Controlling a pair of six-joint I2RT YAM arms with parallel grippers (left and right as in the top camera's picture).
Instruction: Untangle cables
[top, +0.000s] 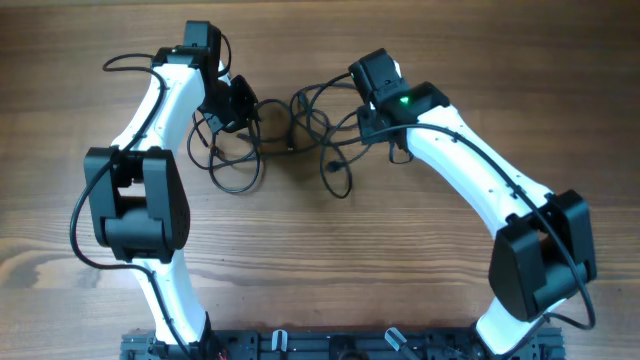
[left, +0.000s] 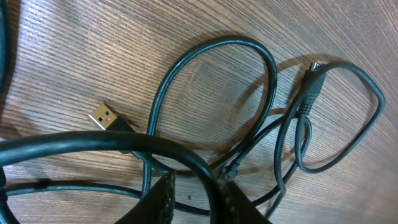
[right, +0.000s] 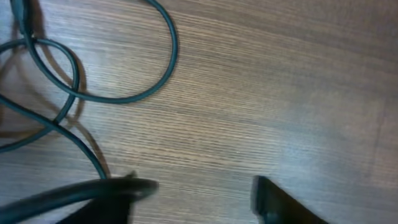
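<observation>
The cables (top: 290, 130) are thin black cords lying in loose overlapping loops on the wooden table (top: 320, 230), between my two grippers. My left gripper (top: 240, 110) sits over the left loops. In the left wrist view it (left: 202, 199) stands slightly open, with one cord running loosely between its fingers (left: 165, 199) along the right one. A gold USB plug (left: 104, 117) and a small plug (left: 314, 78) lie beyond it. My right gripper (top: 368, 125) is at the right side of the tangle. It (right: 199, 193) is wide open, and a cord end (right: 134, 186) rests by its left finger.
Thicker black wires (top: 85, 215) run along both arms to their bases at the near edge. A cord loop (right: 124, 96) crosses itself at the left of the right wrist view, with bare wood to its right.
</observation>
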